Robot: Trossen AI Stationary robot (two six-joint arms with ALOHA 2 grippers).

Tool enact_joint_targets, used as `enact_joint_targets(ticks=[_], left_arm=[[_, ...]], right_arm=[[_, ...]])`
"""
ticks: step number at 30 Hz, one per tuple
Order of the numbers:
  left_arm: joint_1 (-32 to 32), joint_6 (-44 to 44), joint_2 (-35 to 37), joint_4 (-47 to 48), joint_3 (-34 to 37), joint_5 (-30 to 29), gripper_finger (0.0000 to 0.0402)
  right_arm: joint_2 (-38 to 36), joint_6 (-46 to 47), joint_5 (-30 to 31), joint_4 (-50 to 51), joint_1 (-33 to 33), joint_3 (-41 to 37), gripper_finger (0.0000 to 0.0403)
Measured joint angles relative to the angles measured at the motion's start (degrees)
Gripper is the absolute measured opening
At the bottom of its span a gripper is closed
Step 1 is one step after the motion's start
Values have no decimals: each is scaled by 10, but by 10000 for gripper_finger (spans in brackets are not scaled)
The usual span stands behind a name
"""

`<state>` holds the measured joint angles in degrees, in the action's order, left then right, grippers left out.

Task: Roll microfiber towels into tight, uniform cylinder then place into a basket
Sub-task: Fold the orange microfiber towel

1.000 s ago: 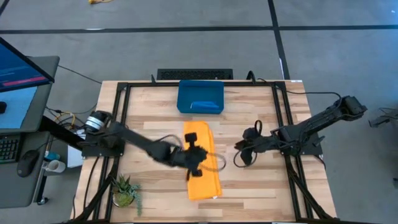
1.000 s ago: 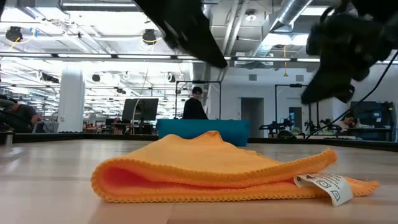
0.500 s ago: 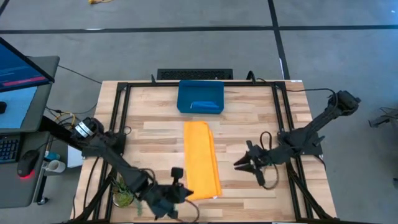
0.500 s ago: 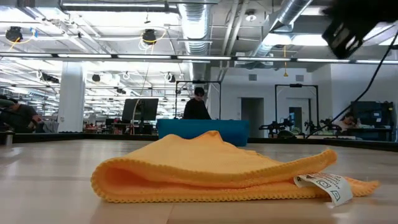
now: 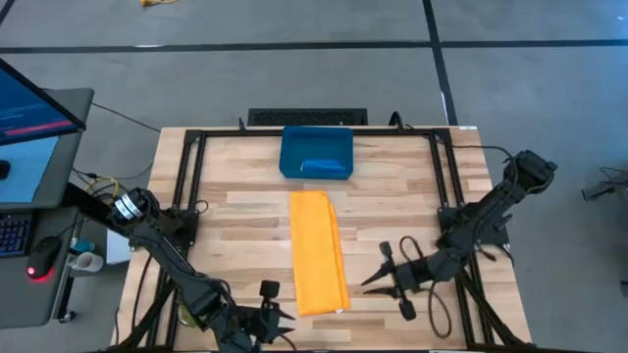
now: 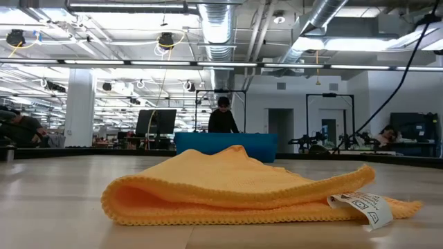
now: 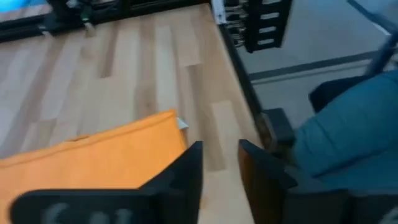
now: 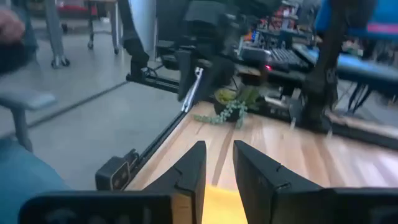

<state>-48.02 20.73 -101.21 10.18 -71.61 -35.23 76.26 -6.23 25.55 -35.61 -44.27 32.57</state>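
Observation:
The yellow-orange towel (image 5: pixel 319 253) lies folded into a long strip on the table's middle, running near to far, its white tag (image 6: pixel 363 206) at the near right corner. The dark blue basket (image 5: pixel 316 152) stands beyond its far end, with a medium blue cloth (image 5: pixel 324 165) inside. My left gripper (image 5: pixel 275 309) hovers by the towel's near left corner, narrowly open and empty; its wrist view shows the towel (image 7: pixel 93 158). My right gripper (image 5: pixel 365 285) hovers to the right of the towel's near end, pointing at it, narrowly open and empty. Neither gripper shows in the low view.
A black keyboard-like bar (image 5: pixel 307 117) lies behind the basket. Black frame rails (image 5: pixel 196 196) run along the table's sides. A small potted plant (image 8: pixel 233 106) stands at the near left corner. A person (image 6: pixel 223 117) stands far behind the table.
My left gripper has left the towel's middle and gone toward the near left, down to the table's near edge. My right gripper has gone toward the near edge and now points at the towel's near end. The towel has stayed as it lay.

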Motion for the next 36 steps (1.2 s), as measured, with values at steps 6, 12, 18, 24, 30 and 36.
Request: enact_joint_targets(ticks=[6,12,18,24,30,36], left_arm=[[22,-12,20,91,-30,-8,166],[25,45,26,224,-100,14,189],[29,63,6,219,-91,6,190],[33,36,-72,173,-89,29,190],[41,-11,-123,133,-93,49,190],[71,-31,-171,128,-93,105,190]], right_arm=[[61,-94,0,48,1,70,103],[94,-60,0,147,5,123,103],[123,34,-2,211,4,141,103],[173,107,-18,219,0,142,103],[211,118,-21,220,6,160,103],[244,118,-64,217,32,184,103]])
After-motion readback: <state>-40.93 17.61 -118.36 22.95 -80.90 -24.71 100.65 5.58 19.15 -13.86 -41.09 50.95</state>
